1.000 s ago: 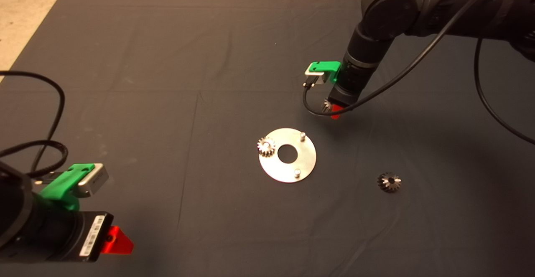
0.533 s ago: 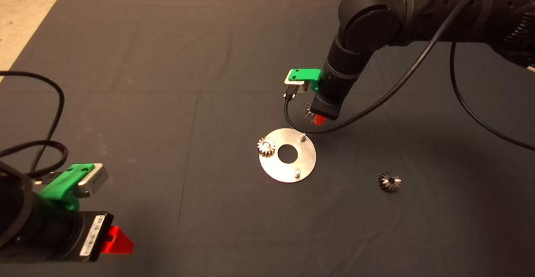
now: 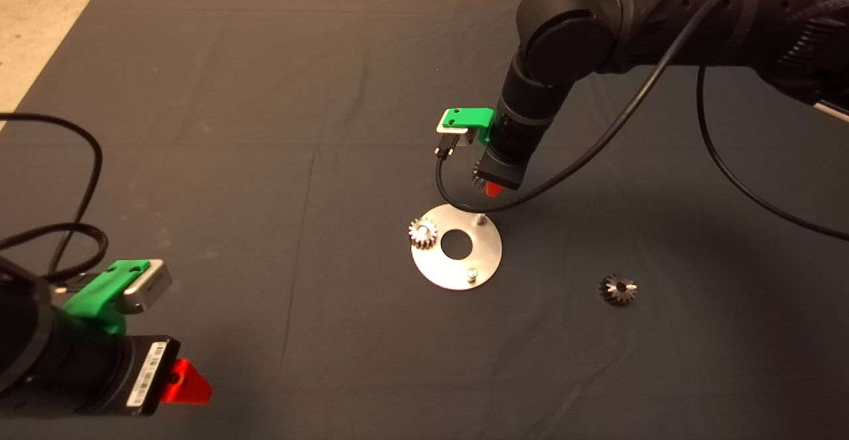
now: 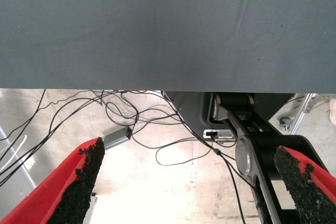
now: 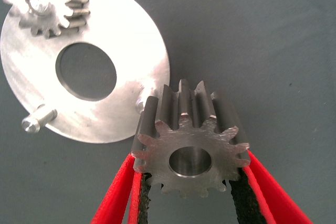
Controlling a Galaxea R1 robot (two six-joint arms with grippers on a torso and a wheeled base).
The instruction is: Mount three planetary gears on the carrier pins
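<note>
one planetary gear point(image 5: 189, 148) sits clamped in the right hand point(image 5: 190, 192), just above the disc point(image 3: 487, 254) by a bare carrier pin point(image 3: 480, 217). another gear point(image 3: 422, 233) sits on its pin; a third point(image 3: 618, 289) lies on the mat point(image 3: 265, 128). left hand point(image 4: 191, 182) waits wide apart, lower left. white label point(image 3: 147, 373) unreadable.

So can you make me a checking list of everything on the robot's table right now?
Surface: dark mat, creased.
Job's things: shiny disc; one gear on a pin; two bare pins; held gear near the disc; loose gear on the mat to the right.
Clutter: nothing seen.
Grippers: right gripper shut on the held gear; left gripper parked at lower left, open.
Cables: black cable along the right arm.
Surroundings: floor wires beyond the mat.
</note>
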